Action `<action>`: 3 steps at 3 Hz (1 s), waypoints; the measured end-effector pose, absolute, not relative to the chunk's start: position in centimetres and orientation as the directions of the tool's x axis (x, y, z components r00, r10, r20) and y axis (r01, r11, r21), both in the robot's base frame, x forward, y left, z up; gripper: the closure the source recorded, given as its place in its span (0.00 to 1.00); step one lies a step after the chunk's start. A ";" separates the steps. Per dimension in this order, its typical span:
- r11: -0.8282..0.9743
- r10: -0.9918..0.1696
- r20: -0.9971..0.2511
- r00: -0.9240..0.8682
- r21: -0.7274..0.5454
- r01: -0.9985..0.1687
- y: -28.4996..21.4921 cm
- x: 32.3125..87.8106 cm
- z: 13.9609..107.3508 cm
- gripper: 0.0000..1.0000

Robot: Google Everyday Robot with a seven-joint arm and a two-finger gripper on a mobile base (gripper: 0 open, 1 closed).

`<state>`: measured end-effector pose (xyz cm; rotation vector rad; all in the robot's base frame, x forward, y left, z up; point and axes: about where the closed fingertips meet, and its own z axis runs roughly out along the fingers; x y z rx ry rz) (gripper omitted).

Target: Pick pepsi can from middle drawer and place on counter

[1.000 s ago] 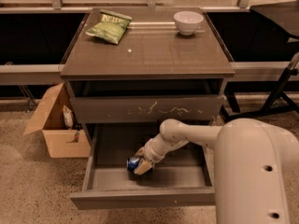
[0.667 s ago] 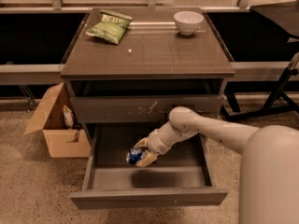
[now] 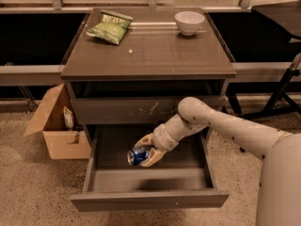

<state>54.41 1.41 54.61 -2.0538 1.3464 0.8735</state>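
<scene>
Gripper (image 3: 144,153) jaws over middle drawer (image 3: 150,200) half-hide pepsi can (image 3: 134,156).

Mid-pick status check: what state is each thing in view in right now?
gripper: shut on the pepsi can, above the middle drawer.
pepsi can: gripped, lying sideways.
middle drawer: pulled open.
scratched drawer: shut.
green chip bag: lying flat on the counter, back left.
white bowl: upright on the counter, back right.
cardboard box: flaps open, on the floor.
</scene>
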 end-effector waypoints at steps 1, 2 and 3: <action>-0.353 -0.604 -0.725 0.330 -0.127 -0.927 0.9 53.6 57.5 1.00; -0.333 -0.651 -0.655 0.384 -0.208 -0.920 0.0 51.6 63.0 1.00; -0.335 -0.668 -0.596 0.446 -0.293 -0.895 -2.3 50.2 69.5 1.00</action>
